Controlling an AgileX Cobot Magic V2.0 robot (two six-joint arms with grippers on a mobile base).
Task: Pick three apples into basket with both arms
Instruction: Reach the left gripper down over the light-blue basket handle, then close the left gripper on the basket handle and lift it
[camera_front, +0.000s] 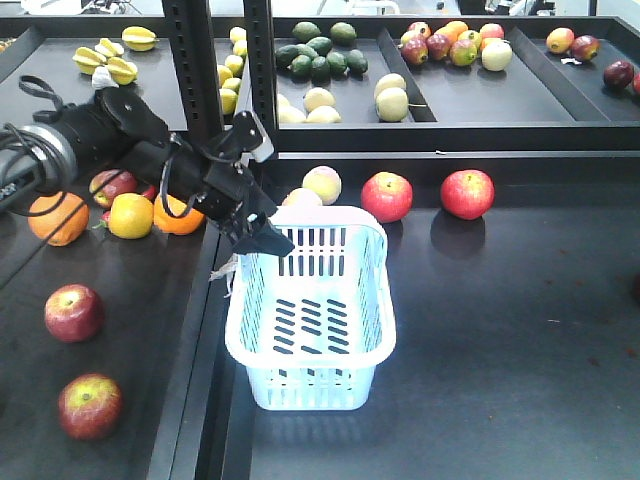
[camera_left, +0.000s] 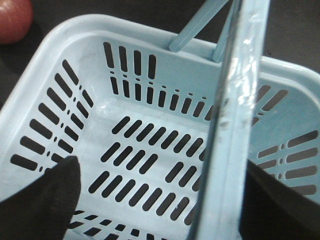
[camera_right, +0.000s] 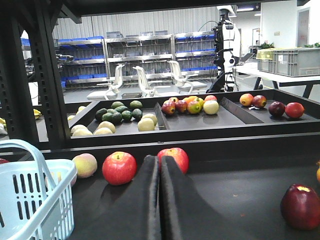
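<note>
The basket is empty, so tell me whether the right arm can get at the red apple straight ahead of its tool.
Probably yes. The apple lies well beyond the shut right tool, with nothing visible in between. The tool would have to open first.

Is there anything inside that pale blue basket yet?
No fruit shows inside the basket: its slotted floor is bare in the front and left wrist views. The handle and fingers of the left gripper cover parts of the floor in the wrist view.
</note>
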